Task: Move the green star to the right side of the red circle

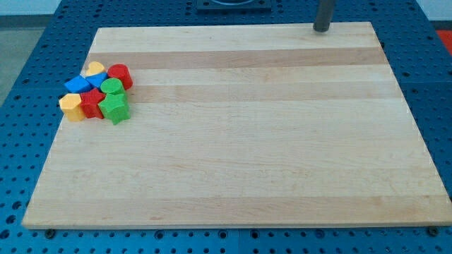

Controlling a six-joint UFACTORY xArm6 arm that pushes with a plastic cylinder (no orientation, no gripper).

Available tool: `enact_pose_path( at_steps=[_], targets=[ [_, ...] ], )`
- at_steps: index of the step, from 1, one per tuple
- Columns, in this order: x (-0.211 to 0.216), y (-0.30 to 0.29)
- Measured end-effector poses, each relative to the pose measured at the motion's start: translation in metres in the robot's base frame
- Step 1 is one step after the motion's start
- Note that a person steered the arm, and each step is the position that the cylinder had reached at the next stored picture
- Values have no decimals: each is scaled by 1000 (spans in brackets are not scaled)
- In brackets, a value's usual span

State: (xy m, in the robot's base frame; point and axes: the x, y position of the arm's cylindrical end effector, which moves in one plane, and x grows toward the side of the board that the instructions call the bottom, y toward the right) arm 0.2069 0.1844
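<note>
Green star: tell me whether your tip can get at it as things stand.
Probably yes. My tip is at the view's top right, far from the green star, with bare board between. The star's right and bottom sides are open; other blocks crowd its left and top.

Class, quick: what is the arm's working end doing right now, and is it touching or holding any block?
My tip: at the board's top edge, right of centre, holding nothing, touching no block.
Green star: in the cluster far to the view's left, untouched.

Wooden board – coloured blocks clustered touching, near its left edge
</note>
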Motion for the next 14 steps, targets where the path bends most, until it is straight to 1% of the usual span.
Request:
enact_pose_path(
  at_steps=[1, 2, 3, 4, 5, 6, 7, 9, 10, 12, 13, 14],
  targets=[
    [0, 0],
    [64, -8],
    [186, -61],
    [280, -163],
    [343, -269],
    [371, -344],
    [330, -368],
    [295, -438],
    [246, -436],
    [235, -370],
    [195, -343],
    [182, -343]
  ],
)
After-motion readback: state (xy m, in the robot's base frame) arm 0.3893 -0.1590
